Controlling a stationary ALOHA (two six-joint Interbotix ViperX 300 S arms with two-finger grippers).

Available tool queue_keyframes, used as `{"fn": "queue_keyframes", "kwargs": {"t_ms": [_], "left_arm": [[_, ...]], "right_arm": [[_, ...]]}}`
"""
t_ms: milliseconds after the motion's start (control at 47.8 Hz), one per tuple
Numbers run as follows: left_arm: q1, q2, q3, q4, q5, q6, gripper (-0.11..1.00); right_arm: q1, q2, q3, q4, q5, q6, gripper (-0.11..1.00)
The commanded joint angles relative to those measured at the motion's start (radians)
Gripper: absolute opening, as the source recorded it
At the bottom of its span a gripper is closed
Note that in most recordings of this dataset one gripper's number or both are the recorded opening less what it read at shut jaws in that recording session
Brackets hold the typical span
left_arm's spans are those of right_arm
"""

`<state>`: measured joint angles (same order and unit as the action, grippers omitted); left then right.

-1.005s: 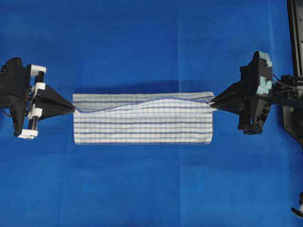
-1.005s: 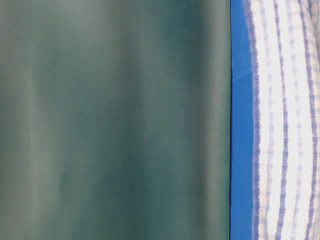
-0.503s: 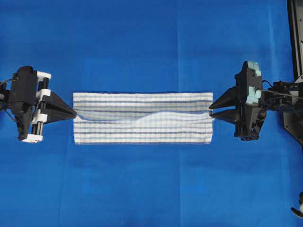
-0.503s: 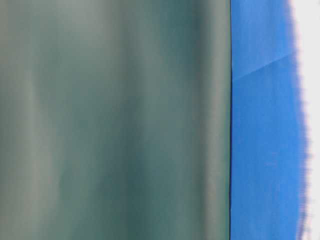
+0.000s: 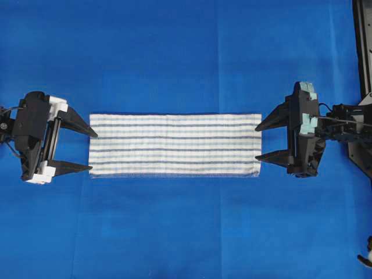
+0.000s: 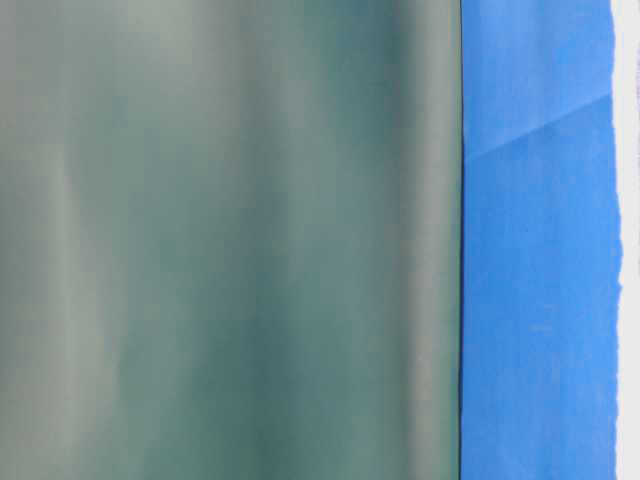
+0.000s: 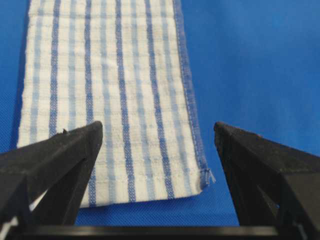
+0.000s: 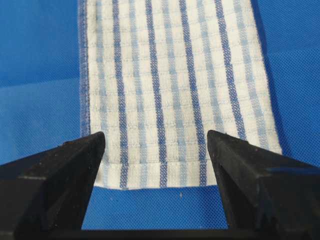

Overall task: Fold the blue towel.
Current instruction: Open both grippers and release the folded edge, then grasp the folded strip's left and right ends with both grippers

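Note:
The blue towel point(image 5: 174, 144), white with thin blue stripes, lies flat as a long folded strip on the blue table covering point(image 5: 174, 58). My left gripper point(image 5: 92, 151) is open and empty at the towel's left short end, its fingertips just off that edge. My right gripper point(image 5: 257, 142) is open and empty at the right short end. In the left wrist view the towel's end point(image 7: 110, 100) lies between the spread fingers of the left gripper point(image 7: 157, 129). In the right wrist view the towel point(image 8: 170, 75) lies likewise before the open right gripper point(image 8: 156, 136).
Blue covering surrounds the towel on all sides. A black arm base point(image 5: 363, 116) stands at the right edge. The table-level view is mostly filled by a blurred grey-green surface point(image 6: 230, 240), with blue covering point(image 6: 530, 250) and a white strip point(image 6: 630, 200) at its right edge.
Both grippers have opened and let go of the towel's upper layer. The raised layer has dropped, and the towel now lies flat. Both grippers sit slightly lower in the overhead view.

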<state>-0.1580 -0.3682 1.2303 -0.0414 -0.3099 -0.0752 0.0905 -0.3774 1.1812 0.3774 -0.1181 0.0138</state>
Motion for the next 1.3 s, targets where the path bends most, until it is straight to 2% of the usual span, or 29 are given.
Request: {"fn": "queue_keyframes", "kwargs": {"t_ms": [0,126,335,419,628,1005,1131,1277], "left_arm": [[0.0,-0.011,-0.015,-0.002,-0.005,0.003,0.87],[0.04,-0.017,-0.023,-0.002,-0.003,0.003,0.85],[0.178,-0.014,-0.077,-0.002,0.005,0.023,0.83],[0.21,-0.009,-0.1,0.003,0.031,0.026,0.83],[0.229,0.034,-0.13,0.003,0.109,0.081,0.83],[0.31,0.236,-0.141,0.003,0.084,0.086,0.81],[0.311,0.293,-0.146,0.002,0.049,0.086,0.75],[0.311,0.341,-0.15,0.0,0.038,0.077,0.61]], "right_arm": [[0.003,-0.008,-0.021,-0.003,-0.017,-0.002,0.86],[-0.009,-0.008,-0.021,-0.003,-0.041,-0.005,0.86],[-0.089,-0.006,-0.034,-0.005,-0.064,-0.034,0.86],[-0.12,-0.005,-0.038,-0.005,-0.072,-0.048,0.86],[-0.164,0.015,-0.048,-0.006,-0.074,-0.055,0.86],[-0.184,0.221,-0.057,-0.008,-0.173,-0.061,0.85],[-0.186,0.278,-0.061,0.003,-0.192,-0.06,0.85],[-0.186,0.305,-0.064,0.006,-0.193,-0.06,0.79]]}}
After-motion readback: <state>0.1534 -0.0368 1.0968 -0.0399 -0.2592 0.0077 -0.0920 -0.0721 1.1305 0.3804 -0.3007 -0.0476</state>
